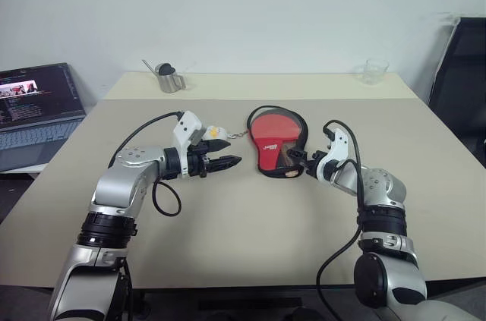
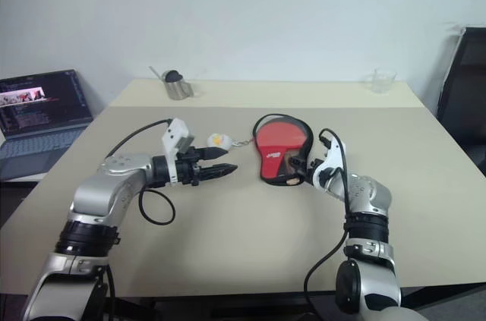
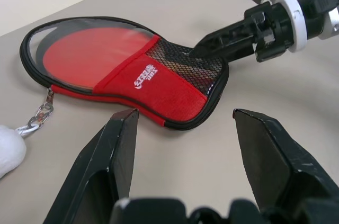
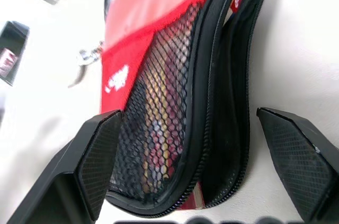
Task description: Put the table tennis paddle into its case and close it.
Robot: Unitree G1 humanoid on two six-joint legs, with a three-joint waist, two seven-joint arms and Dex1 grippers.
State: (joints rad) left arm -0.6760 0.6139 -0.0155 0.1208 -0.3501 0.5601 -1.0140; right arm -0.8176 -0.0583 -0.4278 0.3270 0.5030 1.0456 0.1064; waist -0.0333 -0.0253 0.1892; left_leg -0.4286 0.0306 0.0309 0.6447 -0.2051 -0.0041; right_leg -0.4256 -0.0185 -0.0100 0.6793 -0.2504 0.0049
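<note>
The case (image 1: 275, 143) lies flat near the middle of the table (image 1: 228, 222), red side up, its round end toward the far edge and its narrow end toward the robot. The paddle (image 3: 87, 54) sits inside it: the red blade shows through the clear top panel, and in the right wrist view the handle (image 4: 153, 123) shows through the black mesh pocket (image 3: 185, 65). The case is not closed; the right wrist view shows the zip edge gaping along one side of the narrow end, with a strip of the paddle's edge in the gap. A short chain (image 3: 39, 118) runs from the round end's zip to a small white and yellow charm (image 1: 216, 132) lying on the table beside the case.

The right gripper (image 1: 298, 162) is at the narrow end of the case, its fingers spread apart with the handle end of the case between them; the left wrist view shows one black fingertip (image 3: 198, 49) at the mesh pocket, though I cannot tell whether it touches. It is clamped on nothing.

The left gripper (image 1: 228, 162) hovers over the table on the other side of the case, near it but apart, pointing toward it, fingers spread and empty.

At the far edge stand a metal cup (image 1: 170, 78) and a clear glass (image 1: 374, 71). A laptop (image 1: 38, 112) sits open beside the table, off to the left
</note>
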